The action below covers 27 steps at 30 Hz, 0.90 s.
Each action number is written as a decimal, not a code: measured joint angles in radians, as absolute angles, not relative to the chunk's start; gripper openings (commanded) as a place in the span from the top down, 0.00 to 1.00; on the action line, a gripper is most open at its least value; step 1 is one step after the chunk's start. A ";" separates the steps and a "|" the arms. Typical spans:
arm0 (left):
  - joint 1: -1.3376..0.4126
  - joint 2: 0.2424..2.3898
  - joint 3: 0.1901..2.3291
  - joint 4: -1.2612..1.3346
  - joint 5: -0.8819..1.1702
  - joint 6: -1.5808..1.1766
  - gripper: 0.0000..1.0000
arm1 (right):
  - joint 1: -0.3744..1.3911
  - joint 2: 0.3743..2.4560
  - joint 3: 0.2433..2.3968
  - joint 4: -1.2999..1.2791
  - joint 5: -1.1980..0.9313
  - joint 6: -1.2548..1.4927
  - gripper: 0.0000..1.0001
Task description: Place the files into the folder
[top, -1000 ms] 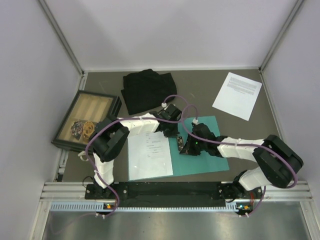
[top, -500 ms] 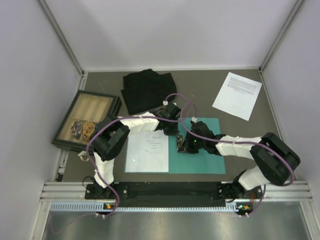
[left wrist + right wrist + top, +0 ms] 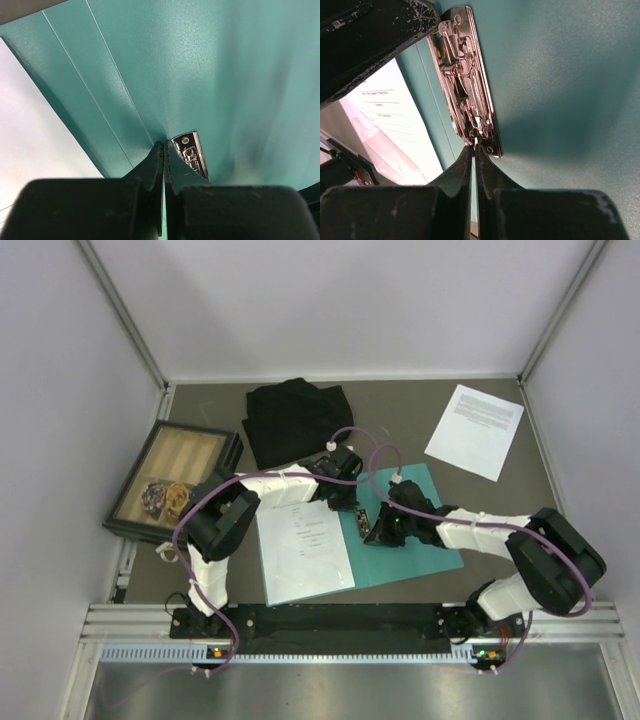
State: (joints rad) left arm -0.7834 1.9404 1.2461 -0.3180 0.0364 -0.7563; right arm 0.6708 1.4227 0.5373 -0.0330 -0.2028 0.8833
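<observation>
The teal folder [image 3: 400, 565] lies open on the table, slightly askew. One file [image 3: 305, 550] rests on its left half; the other file [image 3: 474, 430] lies at the back right on the bare table. Both grippers are down at the folder's spine, by the metal clip [image 3: 362, 524]. My left gripper [image 3: 165, 146] is shut, its tips pressed on the teal card [image 3: 225, 75] just left of the clip [image 3: 192, 152]. My right gripper [image 3: 474, 148] is shut, tips against the near end of the clip [image 3: 467, 85]. The white sheet [image 3: 395, 115] shows to the left.
A black cloth [image 3: 295, 420] lies bunched at the back centre. A dark-framed wooden tray [image 3: 170, 480] with small items sits at the left. Grey walls close in the table on three sides, and a metal rail [image 3: 350, 635] runs along the near edge.
The folder and the sheet on it have swung on the table: tilted, then square, now tilted again. The right gripper has shifted slightly back along the spine. Both grippers stay shut.
</observation>
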 measured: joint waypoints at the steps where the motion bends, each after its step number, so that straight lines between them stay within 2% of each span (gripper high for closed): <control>1: -0.783 1.940 1.246 -0.318 0.036 -0.756 1.00 | 0.671 1.430 0.538 -0.031 -0.202 0.888 1.00; 15: -0.765 1.946 1.245 -0.294 0.063 -0.724 1.00 | 0.638 1.452 0.471 0.128 -0.267 0.992 1.00; 27: -0.741 1.949 1.230 -0.263 0.133 -0.699 1.00 | 0.559 1.451 0.464 0.122 -0.376 0.988 1.00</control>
